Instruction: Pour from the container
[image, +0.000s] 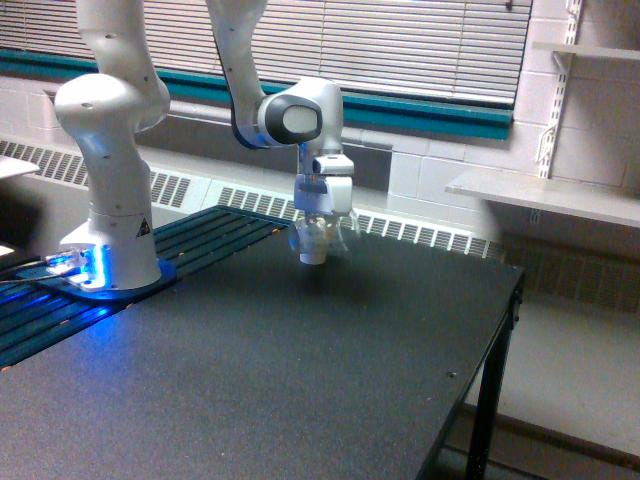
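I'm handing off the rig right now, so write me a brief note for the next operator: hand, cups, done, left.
Hand: around the white cup, low over the table.
White cup: upright on the table, between the hand's clear fingers and partly hidden by them.
Done: clear fingers lowered around the white cup.
Left: whether anything has poured can't be told from this view; check that and the grip, lift the white cup, then do whatever pouring remains.

Soft, dim, slightly blurry indoor light
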